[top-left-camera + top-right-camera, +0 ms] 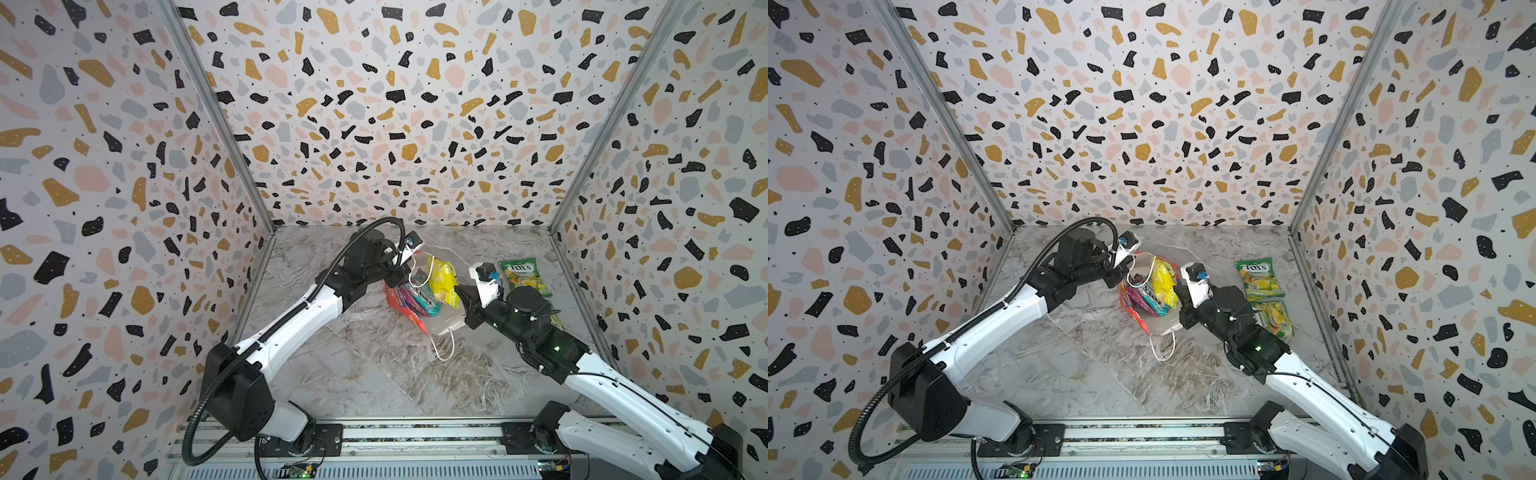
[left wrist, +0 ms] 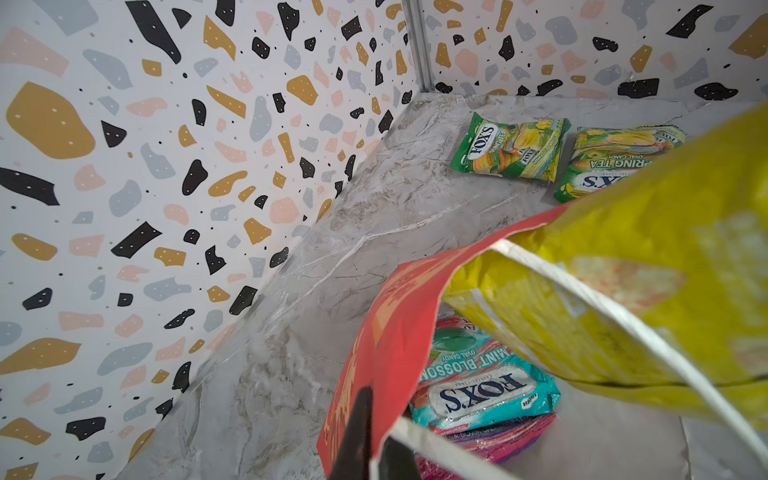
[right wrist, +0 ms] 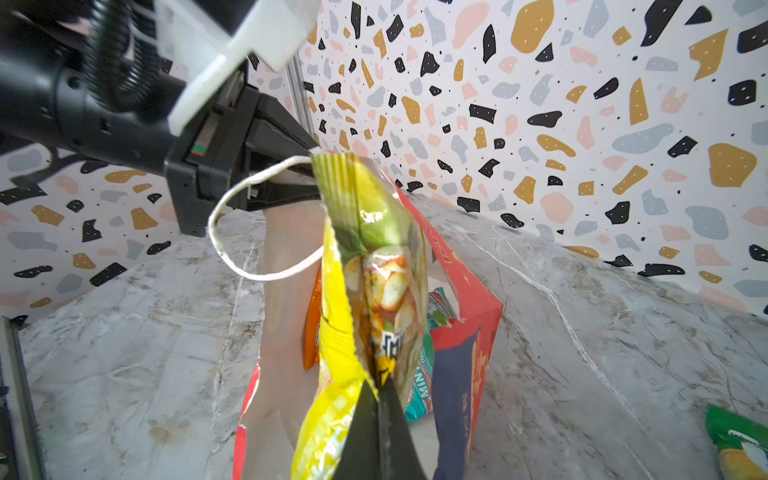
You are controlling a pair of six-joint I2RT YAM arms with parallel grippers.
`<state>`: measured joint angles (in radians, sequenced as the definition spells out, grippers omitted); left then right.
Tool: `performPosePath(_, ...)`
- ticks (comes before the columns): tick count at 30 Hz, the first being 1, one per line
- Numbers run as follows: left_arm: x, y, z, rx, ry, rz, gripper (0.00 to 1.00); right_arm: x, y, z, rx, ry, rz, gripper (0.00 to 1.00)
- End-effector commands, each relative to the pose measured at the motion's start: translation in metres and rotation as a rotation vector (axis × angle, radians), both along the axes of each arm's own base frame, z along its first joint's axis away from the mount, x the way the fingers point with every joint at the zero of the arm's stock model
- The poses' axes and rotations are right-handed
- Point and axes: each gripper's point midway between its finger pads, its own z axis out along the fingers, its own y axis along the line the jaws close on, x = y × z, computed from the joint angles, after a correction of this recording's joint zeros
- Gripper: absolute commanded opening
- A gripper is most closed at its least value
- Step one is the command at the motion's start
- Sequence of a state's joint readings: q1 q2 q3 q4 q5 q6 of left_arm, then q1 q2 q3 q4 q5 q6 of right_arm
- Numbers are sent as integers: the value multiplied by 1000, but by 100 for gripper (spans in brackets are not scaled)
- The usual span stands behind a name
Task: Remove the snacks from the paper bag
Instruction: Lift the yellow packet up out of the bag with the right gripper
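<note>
Left gripper (image 2: pixel 376 449) pinched shut on bag (image 2: pixel 374 332) rim, probably to steady it and keep mouth open. Right gripper (image 3: pixel 378 419) clamped on yellow packet (image 3: pixel 365 249), half out of bag, reaching toward Left gripper. Teal packet (image 2: pixel 482 386) inside, below it. Green packets (image 2: pixel 511 149) lie on table (image 2: pixel 374 187) beside right wrist, already clear of bag.

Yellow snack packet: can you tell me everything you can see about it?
The yellow packet is shiny, crinkly plastic, yellow with a green crimped end and a candy picture. The right gripper is shut on its other end, holding it up at the open mouth of the red paper bag. A white cord handle runs right beside it, maybe touching.
</note>
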<state>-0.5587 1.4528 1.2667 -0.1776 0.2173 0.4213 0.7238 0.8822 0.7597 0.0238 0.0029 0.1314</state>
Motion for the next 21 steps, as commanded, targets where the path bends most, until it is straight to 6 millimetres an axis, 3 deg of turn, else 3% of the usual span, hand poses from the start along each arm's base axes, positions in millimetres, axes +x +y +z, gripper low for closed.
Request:
performPosePath(1,3,4,41,-83,-108,24,0,-9,-8,32,62,-33,1,0)
performPosePath(14,5,15,44,-77,-133,75,0,-34,-19,149,232,-242,54,0)
performPosePath(17,10,20,45,-58,-129,111,0,-25,-27,160,230,-268,-16,0)
performPosePath(21,9,23,44,-49,-140,119,0,-8,-24,150,173,-251,-70,0)
